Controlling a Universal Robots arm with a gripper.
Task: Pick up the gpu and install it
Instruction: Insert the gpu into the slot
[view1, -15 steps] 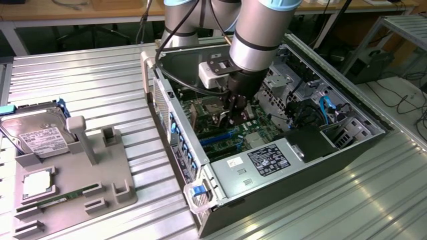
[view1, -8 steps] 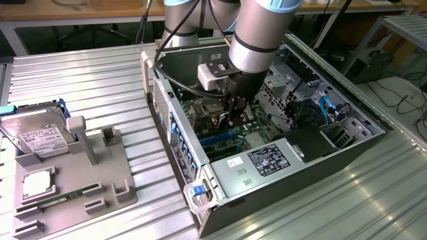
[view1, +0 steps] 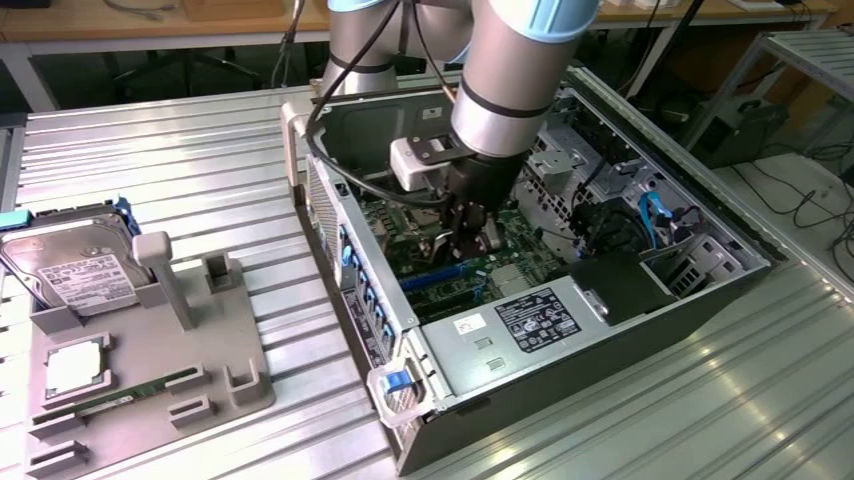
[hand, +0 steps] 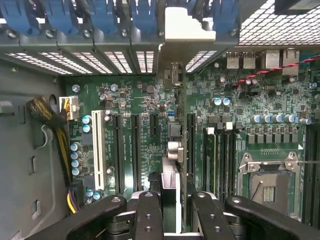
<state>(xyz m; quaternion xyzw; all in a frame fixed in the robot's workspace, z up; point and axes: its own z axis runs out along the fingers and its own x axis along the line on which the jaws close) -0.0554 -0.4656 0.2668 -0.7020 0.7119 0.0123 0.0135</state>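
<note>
The arm reaches down into the open computer case (view1: 667, 300), which lies on its side on the ribbed metal table (view1: 187, 160); the gripper (view1: 470, 238) hangs just above the green motherboard (view1: 461, 275), near the middle of the case; in the wrist view its black fingers (hand: 149, 215) stand narrow, clamped on the gpu (hand: 170, 185), which is seen edge-on between them, upright over the long black expansion slots (hand: 136, 150), its silver bracket (hand: 187, 30) reaching to the blue clips at the case's rear wall; whether the card is seated in a slot I cannot tell. A white slot (hand: 99, 150) lies beside the black ones. At the near end of the case the power supply (view1: 527, 325) carries a black label and a white sticker, their print too small to read. On the exterior view's left a grey holder tray (view1: 147, 390) carries a silver hard drive (view1: 74, 270) with a white label, unreadable.
</note>
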